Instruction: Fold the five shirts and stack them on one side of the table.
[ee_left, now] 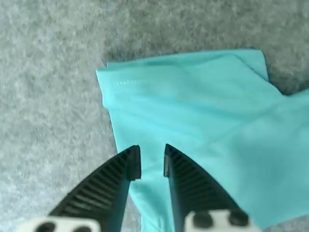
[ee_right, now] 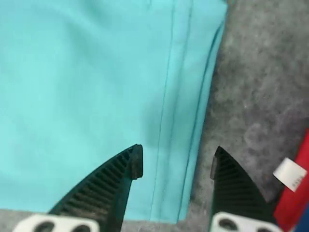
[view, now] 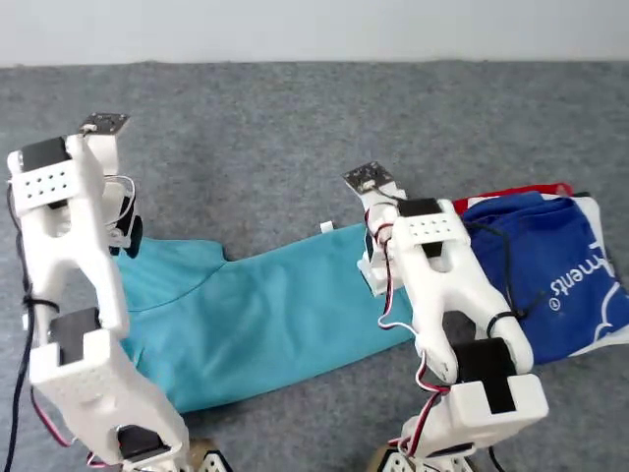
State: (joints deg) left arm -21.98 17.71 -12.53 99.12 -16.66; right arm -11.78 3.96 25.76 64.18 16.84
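Teal shirt laid out flat, a gripper over each end.
The teal shirt [view: 265, 315] crosses the middle of the grey table [view: 295, 128], its 9 o'clock end partly under an arm. The left gripper [ee_left: 151, 162] has its jaws a slit apart and empty. The right gripper [ee_right: 177, 162] is half open over the hem, holding nothing. At 3 o'clock a blue shirt [view: 550, 265] tops a pile with a red edge [view: 511, 192]. The pile is partly hidden, so its count is unclear.

The high camera is looking steeply down over the table [view: 295, 118]; both wrist cameras are facing down, close over the same teal shirt [view: 275, 315].
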